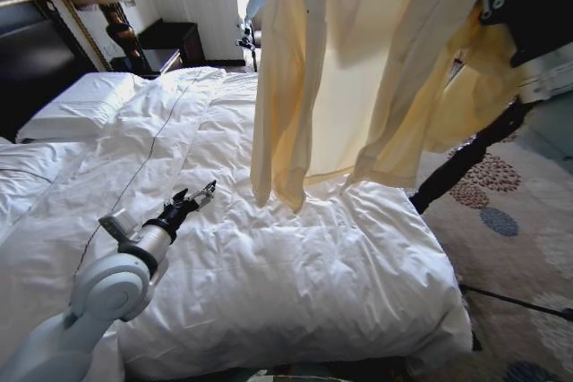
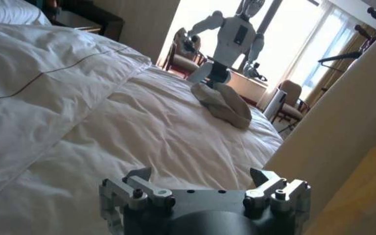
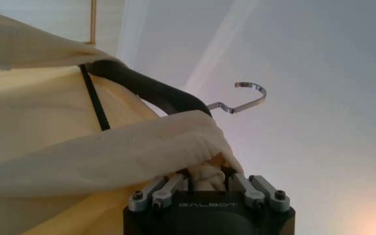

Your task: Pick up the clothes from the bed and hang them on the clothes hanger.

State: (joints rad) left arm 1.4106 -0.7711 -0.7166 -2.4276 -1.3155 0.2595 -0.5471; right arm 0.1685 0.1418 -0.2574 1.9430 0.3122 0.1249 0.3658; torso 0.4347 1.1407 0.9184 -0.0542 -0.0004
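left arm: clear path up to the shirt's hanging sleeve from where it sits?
Probably yes. The left claw is open, low over the bed, and the shirt hangs just beyond it with nothing between. The right claw is shut on the shirt.

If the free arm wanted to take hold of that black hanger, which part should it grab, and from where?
Probably the bare black shoulder bar just below the metal hook, coming from the uncovered side. There the cream shirt leaves it exposed, while the right gripper pinches bunched fabric lower down. The left gripper hovers over the bed.
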